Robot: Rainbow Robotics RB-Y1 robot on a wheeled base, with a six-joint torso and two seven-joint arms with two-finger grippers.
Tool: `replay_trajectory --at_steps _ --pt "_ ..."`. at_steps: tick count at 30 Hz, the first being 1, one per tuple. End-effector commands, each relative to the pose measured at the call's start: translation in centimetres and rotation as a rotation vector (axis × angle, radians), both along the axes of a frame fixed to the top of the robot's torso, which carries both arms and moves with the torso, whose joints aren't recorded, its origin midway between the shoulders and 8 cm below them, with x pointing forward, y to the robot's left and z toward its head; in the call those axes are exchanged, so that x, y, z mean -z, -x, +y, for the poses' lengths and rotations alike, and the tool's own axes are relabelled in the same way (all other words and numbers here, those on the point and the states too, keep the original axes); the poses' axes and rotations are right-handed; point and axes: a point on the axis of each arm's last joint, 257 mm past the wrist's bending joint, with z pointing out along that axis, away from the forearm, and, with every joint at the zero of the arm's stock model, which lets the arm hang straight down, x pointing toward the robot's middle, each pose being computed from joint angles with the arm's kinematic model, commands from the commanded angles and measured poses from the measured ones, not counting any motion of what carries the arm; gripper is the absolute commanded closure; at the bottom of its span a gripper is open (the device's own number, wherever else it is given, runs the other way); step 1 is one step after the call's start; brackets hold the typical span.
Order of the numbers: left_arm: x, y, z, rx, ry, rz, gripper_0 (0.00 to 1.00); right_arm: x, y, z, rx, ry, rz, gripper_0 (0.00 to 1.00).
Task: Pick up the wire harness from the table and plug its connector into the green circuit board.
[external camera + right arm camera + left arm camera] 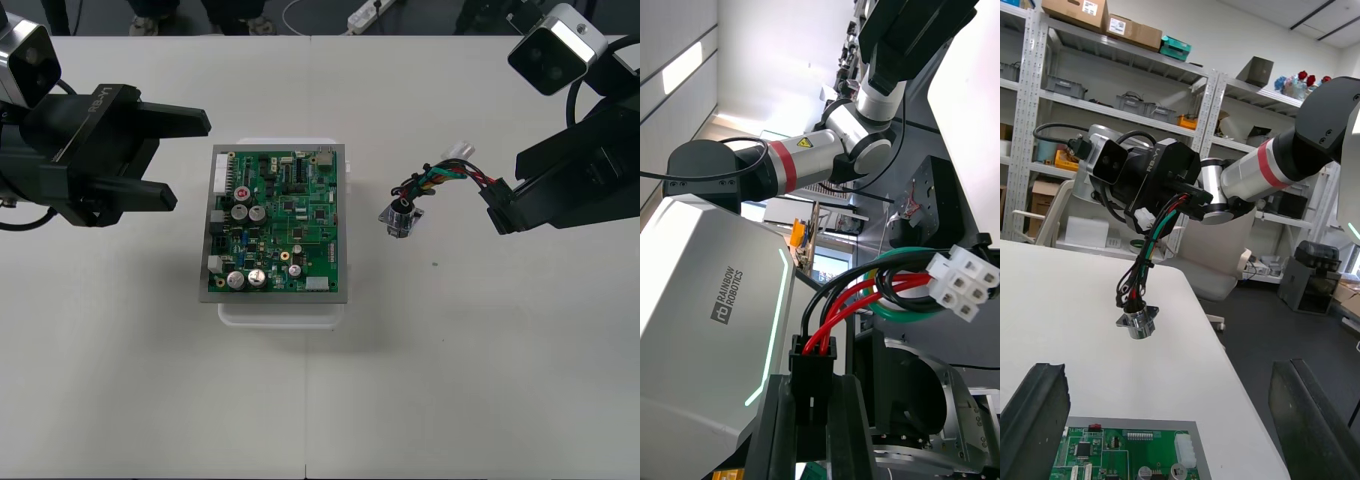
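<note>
The right gripper (497, 208) is clenched on the wire harness (440, 180). In the right wrist view its black fingers (779, 427) pinch the small black plug (812, 366) between them, with red and black wires rising out of the plug. From the fingertips the wires loop outward past a white connector block (966, 283). They run down to the round metal socket (401, 217), which hangs at the far end of the bundle, out in front of the gripper. Beyond the socket, well apart from it, the green circuit board (278, 222) lies flat on its white base (280, 312) on the table (450, 380). On the board's far side from the right gripper, the left gripper (175, 158) is released, its fingers (1034, 420) spread wide just beside the board's edge.
</note>
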Motion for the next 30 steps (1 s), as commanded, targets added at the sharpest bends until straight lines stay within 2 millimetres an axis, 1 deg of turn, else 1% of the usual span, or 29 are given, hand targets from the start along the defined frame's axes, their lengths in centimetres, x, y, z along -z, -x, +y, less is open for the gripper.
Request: replay_trajectory --at_steps 1,7,10,17,22,28,30 --pt "-0.2 1.6 0.5 0.035 -0.018 -0.033 0.22 -0.2 0.0 0.2 -0.01 0.004 0.0 1.0" --pt "-0.2 1.6 0.5 0.035 -0.019 -0.032 0.23 0.1 -0.5 0.1 0.002 0.005 0.02 1.0" --pt "-0.1 1.6 0.5 0.036 -0.018 -0.029 0.23 0.3 -0.4 0.2 -0.002 0.008 0.026 1.0" --pt "-0.1 1.6 0.6 0.035 -0.018 -0.024 0.23 1.3 0.5 0.7 -0.034 0.034 0.046 1.0" --pt "0.0 1.6 0.6 0.034 -0.018 -0.023 0.23 1.5 0.8 1.1 -0.056 0.052 0.049 1.0" --pt "-0.1 2.0 0.4 0.043 -0.021 -0.032 0.22 2.3 1.1 1.7 -0.089 0.08 0.099 1.0" --pt "-0.2 2.2 0.3 0.048 -0.023 -0.038 0.23 2.3 1.3 1.9 -0.1 0.084 0.1 1.0"
